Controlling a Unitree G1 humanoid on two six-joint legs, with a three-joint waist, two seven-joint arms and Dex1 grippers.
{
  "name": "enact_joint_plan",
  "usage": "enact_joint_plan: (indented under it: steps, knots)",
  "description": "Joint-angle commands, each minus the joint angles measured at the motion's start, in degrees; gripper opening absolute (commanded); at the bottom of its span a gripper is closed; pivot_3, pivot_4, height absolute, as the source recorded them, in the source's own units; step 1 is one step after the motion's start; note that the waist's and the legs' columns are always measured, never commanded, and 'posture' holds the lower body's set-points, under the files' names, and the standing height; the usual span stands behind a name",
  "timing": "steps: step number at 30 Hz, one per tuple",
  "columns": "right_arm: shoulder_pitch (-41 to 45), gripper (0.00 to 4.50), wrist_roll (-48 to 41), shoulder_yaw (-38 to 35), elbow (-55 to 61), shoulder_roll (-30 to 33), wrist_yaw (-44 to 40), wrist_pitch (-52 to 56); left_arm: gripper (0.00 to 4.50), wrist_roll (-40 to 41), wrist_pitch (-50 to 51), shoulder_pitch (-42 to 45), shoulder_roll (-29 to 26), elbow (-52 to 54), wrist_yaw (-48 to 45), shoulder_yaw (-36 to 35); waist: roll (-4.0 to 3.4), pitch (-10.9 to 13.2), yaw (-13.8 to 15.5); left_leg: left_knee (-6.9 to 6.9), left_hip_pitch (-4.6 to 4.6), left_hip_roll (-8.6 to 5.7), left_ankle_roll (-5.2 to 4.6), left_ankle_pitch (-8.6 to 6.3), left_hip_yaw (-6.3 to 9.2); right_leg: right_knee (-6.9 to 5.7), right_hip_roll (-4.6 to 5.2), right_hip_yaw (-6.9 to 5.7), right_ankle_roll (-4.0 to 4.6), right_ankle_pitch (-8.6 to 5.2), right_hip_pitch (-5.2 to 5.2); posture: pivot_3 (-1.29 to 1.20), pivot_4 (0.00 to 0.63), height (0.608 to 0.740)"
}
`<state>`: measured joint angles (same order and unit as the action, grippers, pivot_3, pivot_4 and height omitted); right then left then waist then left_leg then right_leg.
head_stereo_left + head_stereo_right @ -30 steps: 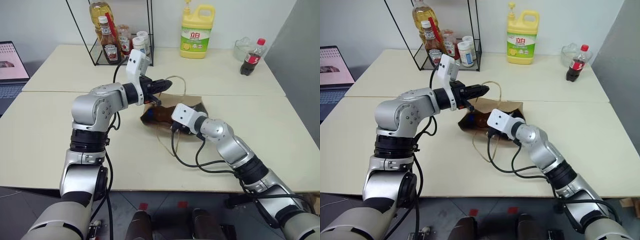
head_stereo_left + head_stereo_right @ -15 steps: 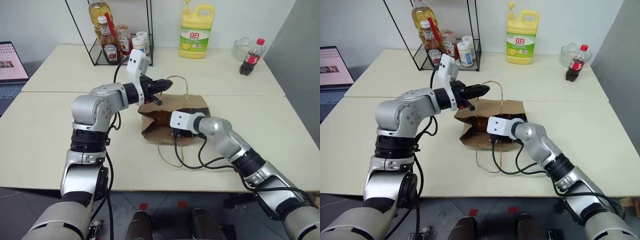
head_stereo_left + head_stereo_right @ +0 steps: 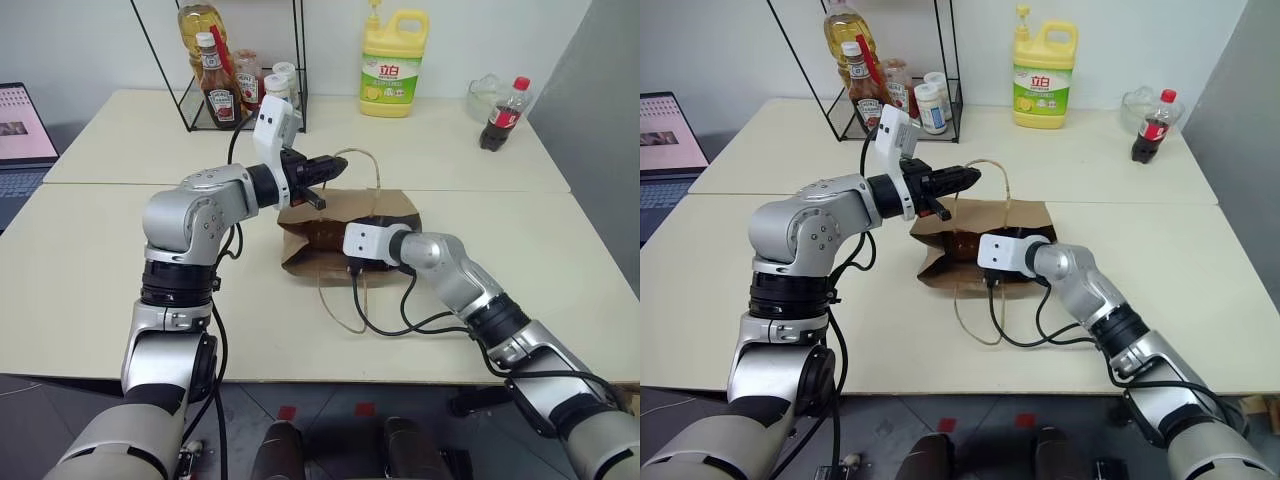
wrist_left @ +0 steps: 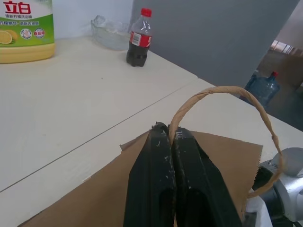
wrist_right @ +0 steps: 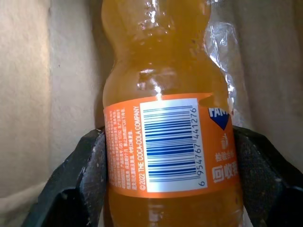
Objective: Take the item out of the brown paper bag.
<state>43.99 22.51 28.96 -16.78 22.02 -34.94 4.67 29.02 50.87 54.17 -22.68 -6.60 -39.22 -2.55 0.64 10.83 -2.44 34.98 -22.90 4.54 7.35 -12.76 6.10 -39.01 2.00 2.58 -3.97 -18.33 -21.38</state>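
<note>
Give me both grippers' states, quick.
Left gripper: shut on the bag handle.
Right gripper: inside the bag, fingers on either side of the orange bottle; gripping it.

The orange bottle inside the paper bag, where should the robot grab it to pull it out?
Probably around the labelled middle of the orange bottle, coming in through the open mouth of the brown paper bag. The bottle lies inside pointing along the bag, and the right end effector already has a finger on each side of the label.
</note>
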Motion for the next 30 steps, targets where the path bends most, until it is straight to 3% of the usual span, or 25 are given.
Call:
enact_joint_plan:
  steps: [1,14,22,30]
  knots:
    - [-2.6,3.27,-3.6,-2.9,5.0,1.0,-0.6,-7.6,0.00,0.1,-0.8,0.5,-0.1,1.5,0.6,-0.6,0.00,0.0,-0.1,-0.01,0.00,0.00,0.00,0.00,0.00,0.00,0.00,0.00,0.00,0.00,-0.01,0.00,0.150,0.740]
    - [-9.3,3.27,-14.7,-11.8,18.0,7.5,-5.5,-19.6,0.00,-0.7,-1.6,0.5,0.3,0.4,1.1,0.0,0.02,0.0,0.1,-0.02,-0.03,0.00,0.00,0.00,-0.01,0.02,0.00,0.00,0.00,0.00,-0.02,0.00,0.150,0.740]
    - [-19.1,3.27,-28.4,-19.5,35.3,14.1,-12.4,-14.7,0.00,-2.1,-2.6,0.2,0.2,-0.9,1.6,0.1,0.03,0.0,0.7,0.00,-0.05,-0.01,0.00,0.00,-0.02,0.04,0.01,0.00,0.00,0.00,0.01,0.00,0.150,0.740]
    - [-16.2,3.27,-27.5,-35.6,34.3,16.3,-1.3,-5.1,0.00,-2.2,-3.1,-0.6,0.5,-0.7,1.4,0.0,0.04,0.0,0.7,0.02,-0.02,-0.01,0.00,0.00,-0.02,-0.02,0.01,0.02,0.00,0.00,0.01,0.00,0.150,0.740]
